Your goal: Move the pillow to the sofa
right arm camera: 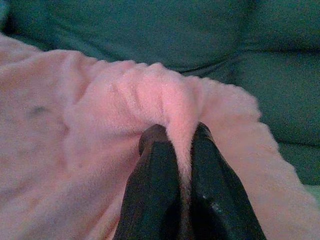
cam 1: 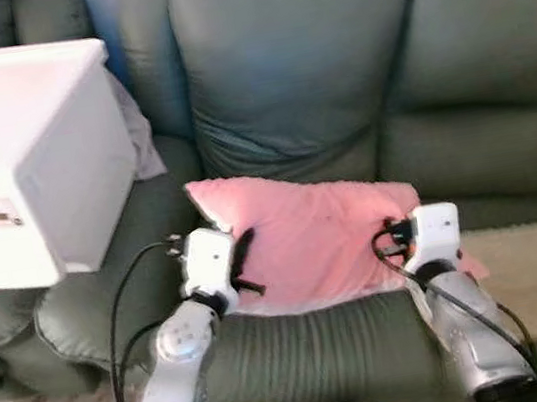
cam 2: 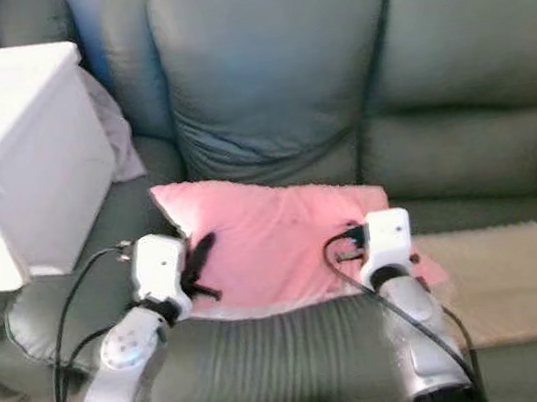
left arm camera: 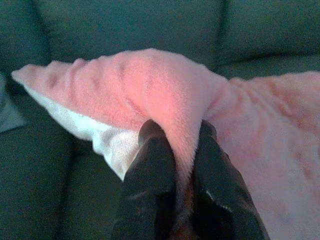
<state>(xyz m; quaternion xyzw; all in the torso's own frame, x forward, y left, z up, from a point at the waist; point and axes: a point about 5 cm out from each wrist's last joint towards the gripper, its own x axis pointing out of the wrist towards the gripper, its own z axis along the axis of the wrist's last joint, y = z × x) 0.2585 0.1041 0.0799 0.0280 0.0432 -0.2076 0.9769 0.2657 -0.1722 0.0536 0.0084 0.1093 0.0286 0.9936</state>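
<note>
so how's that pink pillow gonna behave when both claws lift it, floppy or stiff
Probably floppy: the pillow bunches into a fold where the left claw pinches it, and the same at the right claw. It likely sags in the middle between the two grips. The plush cover looks grippy, so slipping seems unlikely, and it is probably light.

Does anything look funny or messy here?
A bit. The pink pillow is bunched into ridges where the left gripper and right gripper pinch its edges, and it hangs crooked between them. A white box sits oddly on the sofa's left seat.
</note>
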